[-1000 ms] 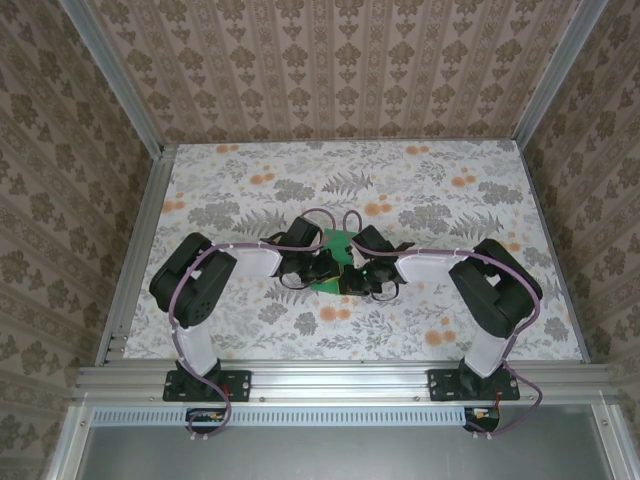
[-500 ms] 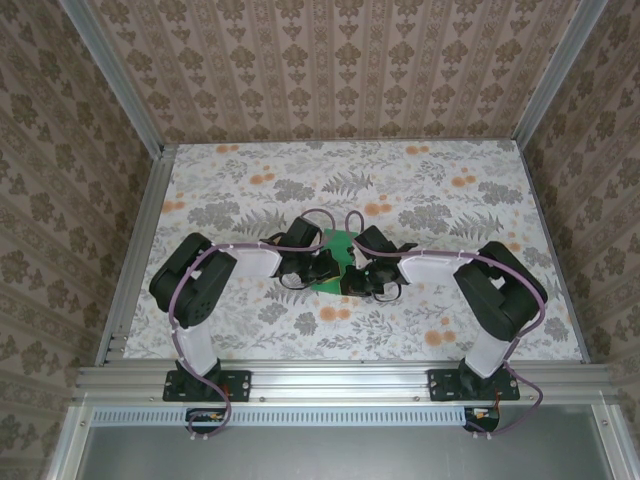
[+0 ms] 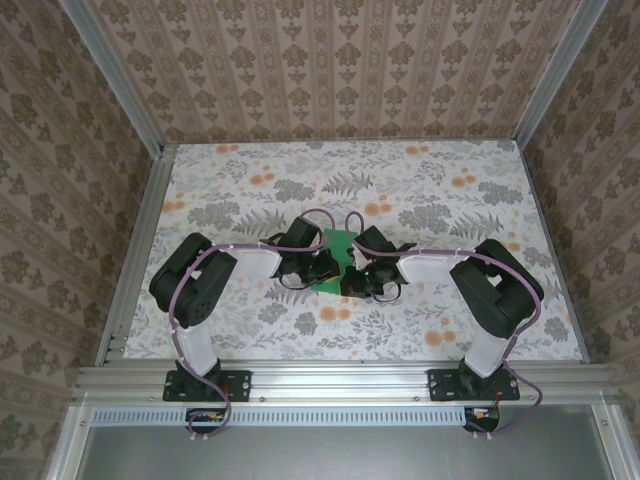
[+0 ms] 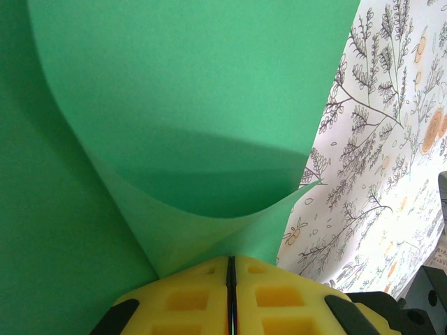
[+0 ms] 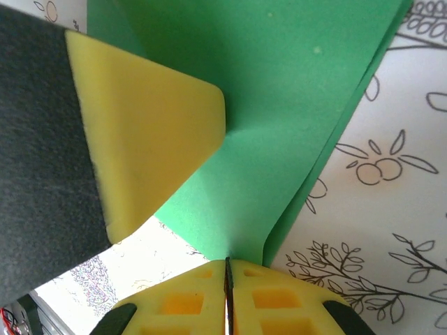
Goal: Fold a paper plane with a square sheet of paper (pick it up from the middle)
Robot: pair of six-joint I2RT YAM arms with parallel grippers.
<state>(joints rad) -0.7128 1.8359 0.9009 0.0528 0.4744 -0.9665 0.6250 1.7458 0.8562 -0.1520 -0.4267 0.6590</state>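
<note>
Left end effector point(image 4: 231, 259) and right end effector point(image 5: 227, 262), each pinched shut on the square sheet of paper point(image 4: 181, 98) at the middle of the table point(image 3: 430, 190). I should match the edges squarely before creasing, with gentle tension.

floral tablecloth point(image 3: 250, 200), patterned walls point(image 3: 340, 70)

There is one square sheet of paper point(image 4: 195, 105), one flower-printed counter point(image 3: 420, 190), and two arms, a left arm point(image 3: 200, 280) and a right arm point(image 3: 495, 290), carrying two end effectors, the left end effector point(image 4: 232, 269) and the right end effector point(image 5: 227, 269).
</note>
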